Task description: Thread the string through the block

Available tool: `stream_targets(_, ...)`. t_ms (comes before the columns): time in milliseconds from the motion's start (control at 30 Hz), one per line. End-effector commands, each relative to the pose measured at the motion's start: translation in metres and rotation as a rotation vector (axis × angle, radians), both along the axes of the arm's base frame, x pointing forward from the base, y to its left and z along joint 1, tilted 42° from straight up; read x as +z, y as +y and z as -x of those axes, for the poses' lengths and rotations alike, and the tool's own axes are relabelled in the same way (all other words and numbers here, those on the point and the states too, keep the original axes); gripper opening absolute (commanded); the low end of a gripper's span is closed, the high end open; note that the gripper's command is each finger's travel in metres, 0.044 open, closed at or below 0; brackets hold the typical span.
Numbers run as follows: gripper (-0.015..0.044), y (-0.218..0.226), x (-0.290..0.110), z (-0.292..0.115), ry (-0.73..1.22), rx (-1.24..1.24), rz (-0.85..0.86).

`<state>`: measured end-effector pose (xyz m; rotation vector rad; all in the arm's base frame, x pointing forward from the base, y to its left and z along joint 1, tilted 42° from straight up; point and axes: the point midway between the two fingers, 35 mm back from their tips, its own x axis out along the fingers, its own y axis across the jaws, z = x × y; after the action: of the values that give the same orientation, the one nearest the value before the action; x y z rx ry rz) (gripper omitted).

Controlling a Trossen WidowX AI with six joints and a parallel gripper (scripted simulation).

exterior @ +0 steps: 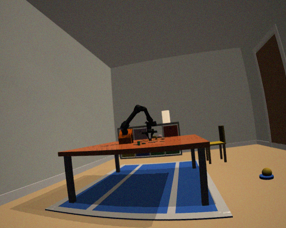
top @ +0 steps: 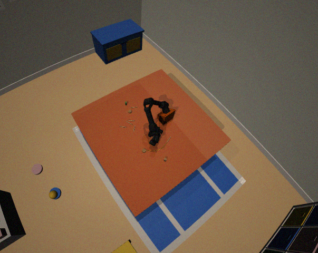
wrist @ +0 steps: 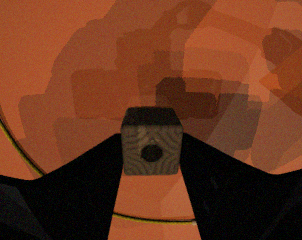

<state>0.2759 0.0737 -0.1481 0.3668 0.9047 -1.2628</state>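
Observation:
In the wrist view a small wooden block (wrist: pixel 141 160) with a dark round hole in its face sits right between my two black fingers. My gripper (wrist: pixel 150 140) (top: pixel 153 141) (exterior: pixel 149 137) is down at the table and shut on this block. In the top view the block is hidden under the gripper. The yellow string (top: pixel 161 148) (wrist: pixel 151 219) runs from the round wooden button (top: pixel 144 150) in a curve past the gripper. Its far end with the thin stick (top: pixel 168 140) lies flat on the table to the right of the gripper, outside the fingers.
The orange table (top: pixel 126 176) (exterior: pixel 187 141) carries several loose sticks (top: pixel 130 121), a small green object (top: pixel 125 103) (exterior: pixel 138 143), a second round piece (top: pixel 129 110) and a small object (top: pixel 165 158) near the button. The arm's orange base (top: pixel 166 115) (exterior: pixel 125 138) stands behind the gripper.

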Motion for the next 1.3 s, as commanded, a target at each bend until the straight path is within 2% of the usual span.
stream_targets(0, 0.0014, 0.000, 0.000, 0.000, 0.000, 0.000, 0.000)
stream_targets(33, 0.0000, 0.000, 0.000, 0.000, 0.000, 0.000, 0.000)
stream_targets(967, 0.0000, 0.009, 0.011, 0.000, 0.003, -0.002, -0.007)
stream_targets(1267, 0.0000, -0.001, 0.013, -0.003, 0.069, -0.054, -0.161)
